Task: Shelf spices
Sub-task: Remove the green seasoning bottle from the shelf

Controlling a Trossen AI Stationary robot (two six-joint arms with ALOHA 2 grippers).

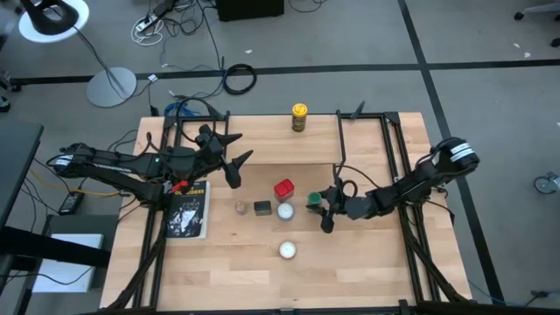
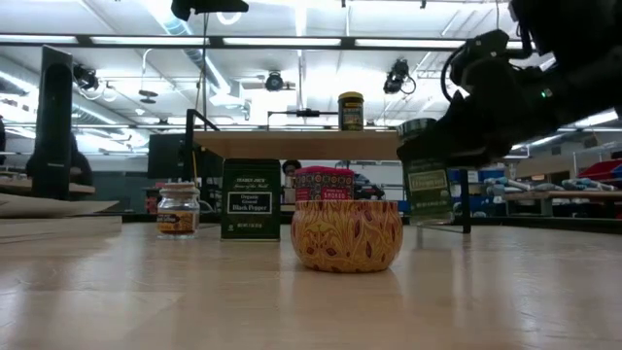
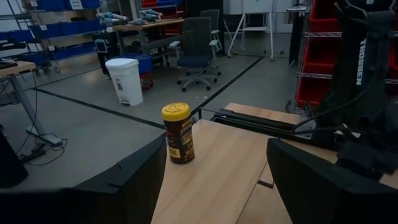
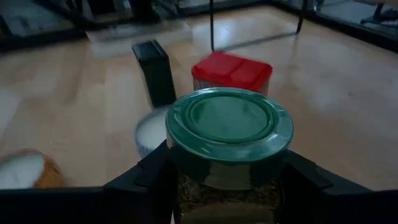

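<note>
My right gripper (image 1: 324,208) is shut on the green-lidded jar (image 1: 313,199), to the right of the red box (image 1: 283,188), the dark square tin (image 1: 262,207) and the tan jar (image 1: 241,207), which all stand on the table. The yellow-lidded jar (image 2: 351,110) stands upright on the shelf (image 2: 292,144) at the table's far side. My left gripper (image 1: 234,166) hovers open left of centre and touches nothing; the yellow-lidded jar (image 3: 178,132) is well ahead of it. My right gripper pinches the green-lidded jar by its glass body just under the lid (image 4: 227,186), one finger (image 4: 143,183) on each side. The fingers come from the table's right, slanting down. The jar (image 2: 425,180) stays upright, and its base looks just clear of the tabletop.
Two round white-topped tins sit close by, one (image 1: 285,211) beside the held jar and one (image 1: 287,250) nearer the table's near edge. A dark booklet (image 1: 188,210) lies at the left. The shelf's thin black legs (image 1: 338,140) stand just beyond my right gripper.
</note>
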